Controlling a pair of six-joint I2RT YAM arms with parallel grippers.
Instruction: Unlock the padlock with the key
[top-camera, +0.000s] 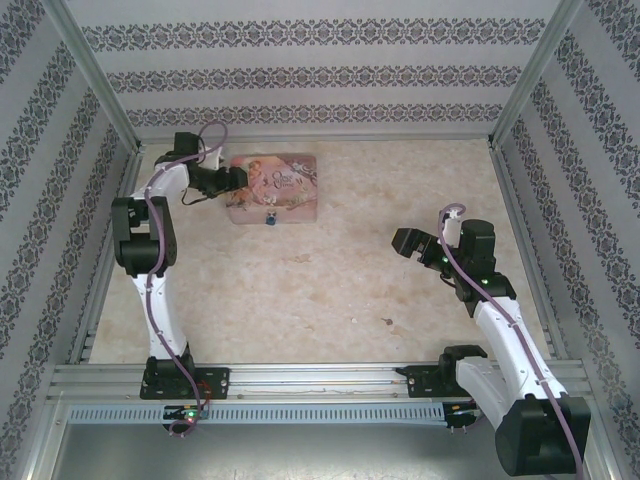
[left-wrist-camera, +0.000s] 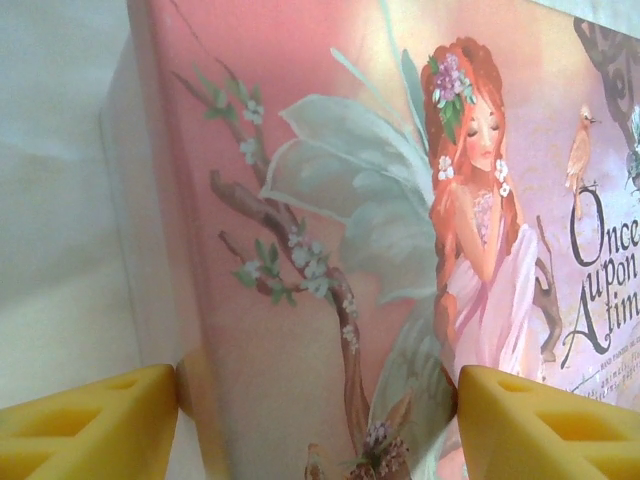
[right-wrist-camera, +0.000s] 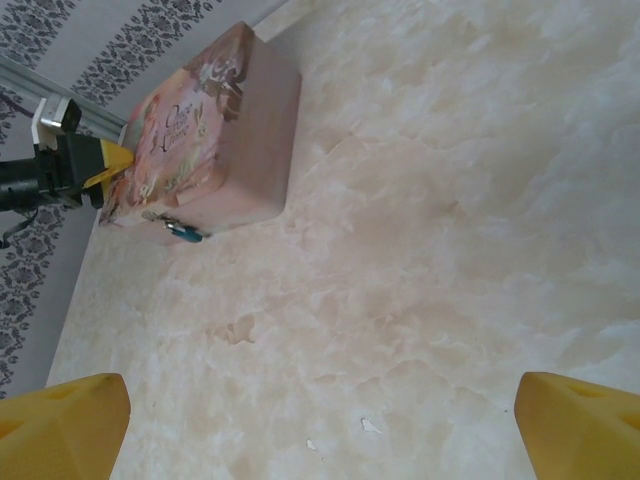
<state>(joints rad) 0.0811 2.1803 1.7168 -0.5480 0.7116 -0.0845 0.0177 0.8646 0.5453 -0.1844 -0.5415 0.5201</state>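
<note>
Two arms are up over the pale marbled desk (top-camera: 350, 280), and the left arm (top-camera: 150, 235) is the one in the thick of it. It's folded in at the far left, with the left jaws right at the short left end of the pink tin (top-camera: 285, 185). On the left wrist camera the tin's fairy-painted lid (left-wrist-camera: 330, 220) runs between two yellow fingertips (left-wrist-camera: 90, 425): one beside the tin's side wall, the other in front of the lid. So the left jaws are apart, straddling that edge (whether either pad actually presses on the tin, I cannot tell). The right wrist camera catches one of those yellow fingers (right-wrist-camera: 105, 160) at the lid's far rim.

And the padlock (top-camera: 270, 219)? Tiny and teal-blue, it sits at the middle of the tin's near side wall, low against the desk. From the right wrist camera the padlock (right-wrist-camera: 183, 232) shows just below the lid's edge, up against that wall, with a glint of silver on it.

Over to the right arm (top-camera: 500, 320), which is well apart from the tin on the right half of the desk. The right jaws are spread wide, with their yellow fingertips (right-wrist-camera: 60, 425) at the two bottom corners of their own view and only bare desk between them.
</note>
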